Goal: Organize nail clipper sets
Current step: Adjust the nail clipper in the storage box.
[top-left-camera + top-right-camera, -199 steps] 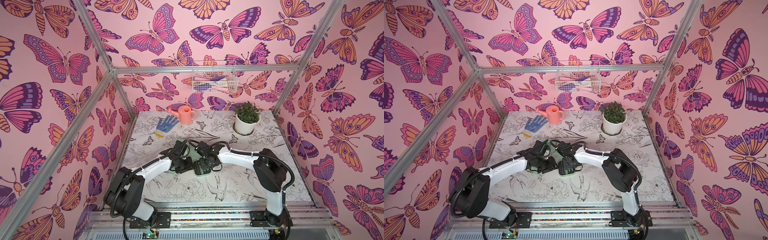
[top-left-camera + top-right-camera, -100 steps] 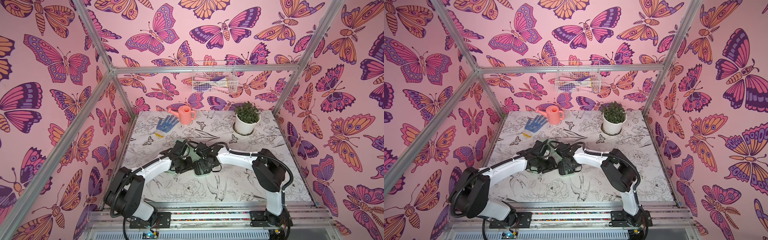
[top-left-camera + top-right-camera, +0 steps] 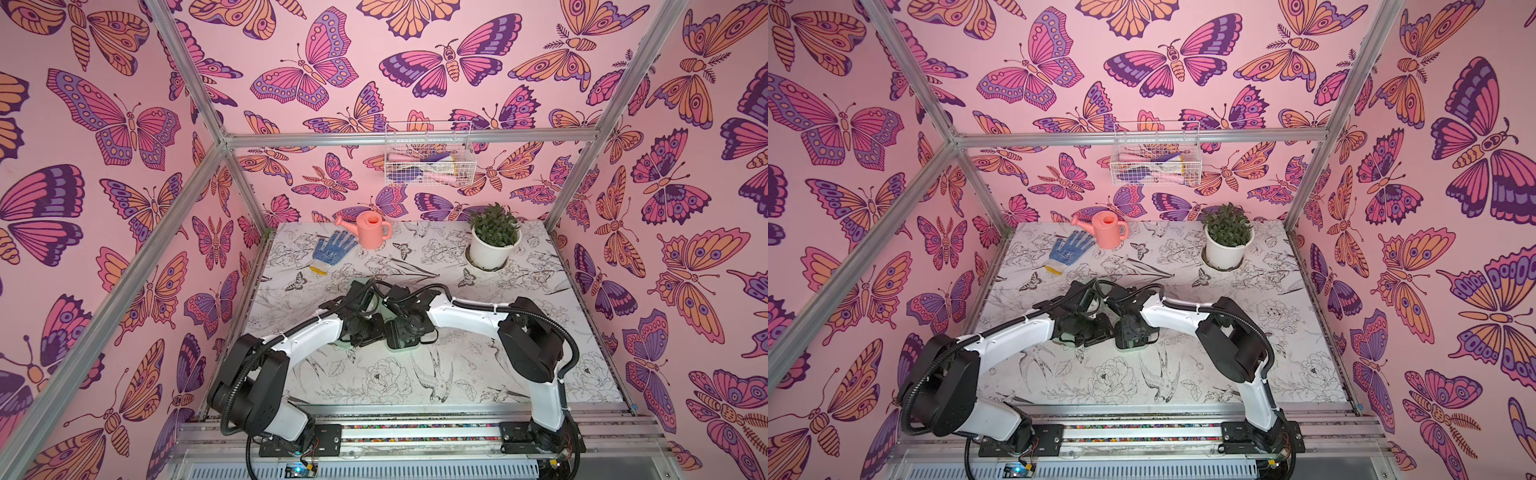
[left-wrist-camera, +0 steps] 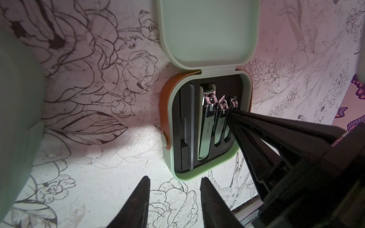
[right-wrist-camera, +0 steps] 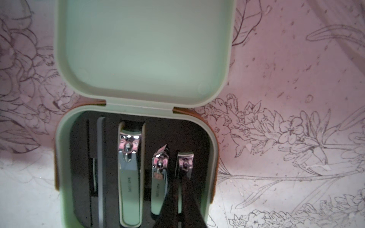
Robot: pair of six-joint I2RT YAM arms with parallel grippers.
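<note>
Top views both show the left arm and the right arm bent inward, wrists meeting near the middle of the flower-printed table. What lies under the wrists is mostly hidden. Toward the far edge sit a blue dotted glove, a pink watering can just beside it and a potted plant. A wire basket hangs on the back wall.

Left wrist view: the left gripper hangs over the table, jaws apart with nothing between them, just short of an open mint-green case. Its lid lies swung back past the hinge (an orange band runs round the base). The right gripper reaches into the black tray, its tips at the small clipper. A second mint-green shape, blurred, fills one edge of this picture.

Right wrist view: side by side in the black tray lie a slim file, a large clipper, a middle clipper and the small clipper. The right gripper has its jaws together, its tips over the small clipper. Whether they pinch it I cannot tell.
</note>
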